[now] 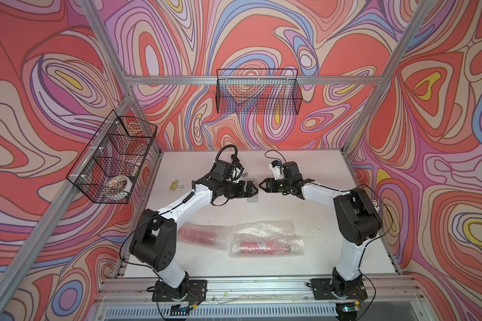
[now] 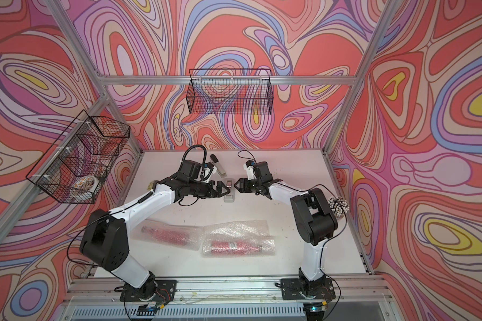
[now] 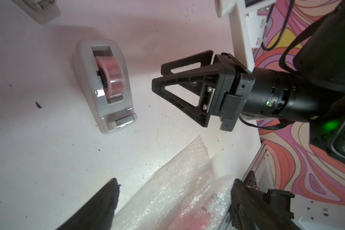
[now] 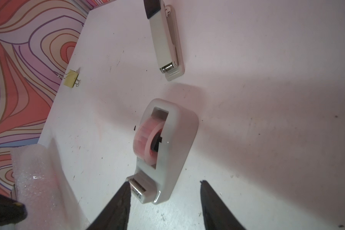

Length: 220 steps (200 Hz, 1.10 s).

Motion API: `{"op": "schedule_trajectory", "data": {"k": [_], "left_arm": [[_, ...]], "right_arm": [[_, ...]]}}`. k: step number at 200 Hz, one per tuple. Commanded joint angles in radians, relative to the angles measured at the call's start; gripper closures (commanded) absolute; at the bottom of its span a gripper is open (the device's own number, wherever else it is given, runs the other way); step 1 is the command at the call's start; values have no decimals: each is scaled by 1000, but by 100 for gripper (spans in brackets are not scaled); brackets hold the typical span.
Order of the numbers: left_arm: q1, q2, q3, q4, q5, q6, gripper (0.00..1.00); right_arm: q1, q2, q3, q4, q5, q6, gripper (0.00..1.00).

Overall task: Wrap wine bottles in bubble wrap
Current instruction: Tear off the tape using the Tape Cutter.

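With the wine bottles (image 1: 258, 246) lying near in loose bubble wrap (image 1: 262, 230), the wide-open left gripper (image 1: 255, 189) and half-open right gripper (image 3: 157, 77) flank the far tape dispenser (image 4: 167, 147), likely to fetch tape.

Pairs white link shells with bulky black joint housings on left arm (image 1: 178, 205) and right arm (image 1: 323, 191). Stands on black screwed base plates (image 1: 198, 289). Trails thin black cables (image 1: 122, 247); loops a ribbed black hose (image 1: 228, 147) over the left wrist. Ends left tool (image 1: 254, 189) and right tool (image 3: 157, 76) in black open-triangle fingers (image 3: 187, 74); glows with a green light (image 3: 267, 103) behind the right one.
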Motion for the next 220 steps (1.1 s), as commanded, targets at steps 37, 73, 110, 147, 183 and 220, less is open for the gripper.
{"op": "schedule_trajectory", "data": {"k": [37,73,110,147,183,220], "left_arm": [[43,152,28,129,145,-120,20],[59,225,64,174,173,-150,28],[80,288,102,212,211,-173,38],[84,337,156,166,211,-140,43],[85,380,176,164,212,-143,47],[84,382,148,183,223,-167,51]], "right_arm": [[-3,115,84,40,-38,52,54],[-3,164,108,57,-46,74,62],[-5,198,121,72,-46,93,66],[-4,214,119,73,-40,102,70],[-3,216,107,78,-36,108,72],[-4,213,103,69,-26,102,73]]}}
